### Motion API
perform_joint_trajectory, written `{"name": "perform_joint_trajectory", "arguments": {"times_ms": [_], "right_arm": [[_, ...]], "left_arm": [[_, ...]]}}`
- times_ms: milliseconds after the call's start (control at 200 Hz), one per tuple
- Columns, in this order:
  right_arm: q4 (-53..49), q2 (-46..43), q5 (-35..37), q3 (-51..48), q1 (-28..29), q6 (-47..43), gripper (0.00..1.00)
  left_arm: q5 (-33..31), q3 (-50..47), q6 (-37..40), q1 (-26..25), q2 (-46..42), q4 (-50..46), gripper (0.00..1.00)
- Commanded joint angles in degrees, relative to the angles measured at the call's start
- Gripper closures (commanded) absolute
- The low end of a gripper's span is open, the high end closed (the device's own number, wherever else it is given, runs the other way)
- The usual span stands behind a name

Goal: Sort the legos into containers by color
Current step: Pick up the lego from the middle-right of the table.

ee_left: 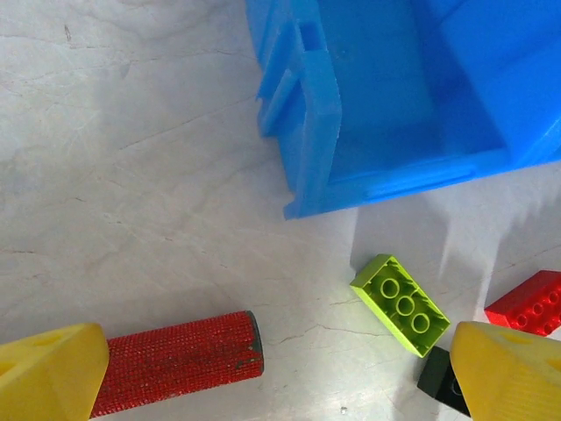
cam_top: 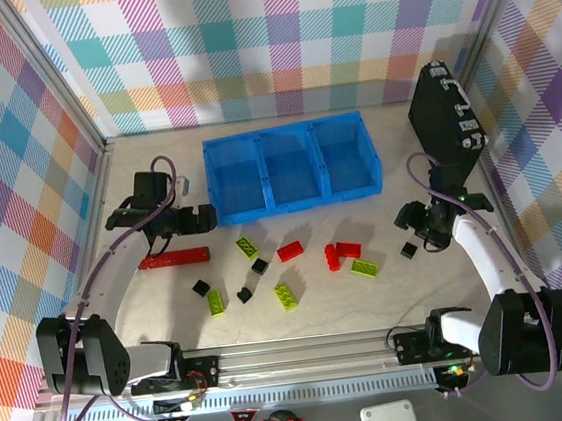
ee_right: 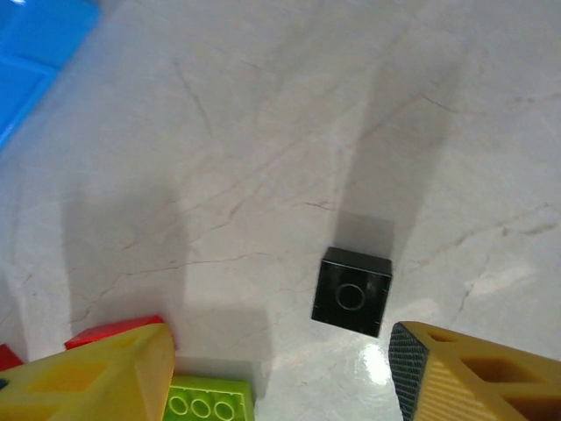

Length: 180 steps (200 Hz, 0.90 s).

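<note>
The right gripper (ee_right: 279,344) hangs released over the worktop (cam_top: 390,289), its two yellow fingers well apart and nothing between them. A single black lego cube (ee_right: 351,291) lies just ahead of it, closer to its right finger than to its left, hollow underside up, touching neither. Under its left finger sit a lime brick (ee_right: 206,403) and the edge of a red brick (ee_right: 105,331). The blue bins (ee_right: 35,35) are far off ahead and to its left, and from above they look empty, so no sorting seems done yet.

The left gripper (ee_left: 279,351) is also spread wide and holds nothing. The corner of the bins (ee_left: 307,123) is ahead of it, another lime brick (ee_left: 401,304) lies near its right finger, and a rough red bar (ee_left: 175,360) lies beside its left finger.

The black cube is likely very light, hard and stiff, with smooth, slightly slippery sides. It should not crush, but it may skid or twist if one finger meets it first. The best hold is probably across two opposite flat side faces, low on the body, with the gripper first centred over the tube in its open underside.
</note>
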Motion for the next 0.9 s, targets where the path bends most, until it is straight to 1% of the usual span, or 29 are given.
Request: {"name": "perform_joint_trajectory", "arguments": {"times_ms": [0, 265, 345, 435, 770, 820, 895], "right_arm": [[-1.5, 0.0, 2.0, -1.9, 0.3, 4.9, 0.34], [-0.5, 2.5, 3.8, -4.8, 0.3, 8.6, 0.39], [0.3, 3.8, 3.7, -5.4, 0.4, 9.1, 0.43], [1.2, 5.7, 3.9, -5.8, 0.7, 9.0, 0.43], [1.9, 11.2, 6.4, -3.2, 3.3, 7.8, 0.44], [2.0, 11.9, 6.7, -2.8, 3.5, 7.7, 0.47], [1.7, 12.8, 7.2, -2.3, 3.9, 7.7, 0.48]], "left_arm": [[-0.9, -0.6, 1.7, -0.5, -2.3, 1.6, 0.00], [-3.3, -0.3, 1.9, -0.5, -1.5, 0.5, 0.00], [-3.3, -0.2, 1.9, -0.6, -1.2, 0.3, 0.00], [-3.0, -0.3, 1.9, -0.5, -1.3, 0.4, 0.00], [-3.6, -0.3, 2.0, -0.5, -1.3, 0.4, 0.00], [-3.8, -0.4, 2.0, -0.6, -1.3, 0.4, 0.00], [-4.2, -0.3, 2.1, -0.5, -1.4, 0.3, 0.00]]}}
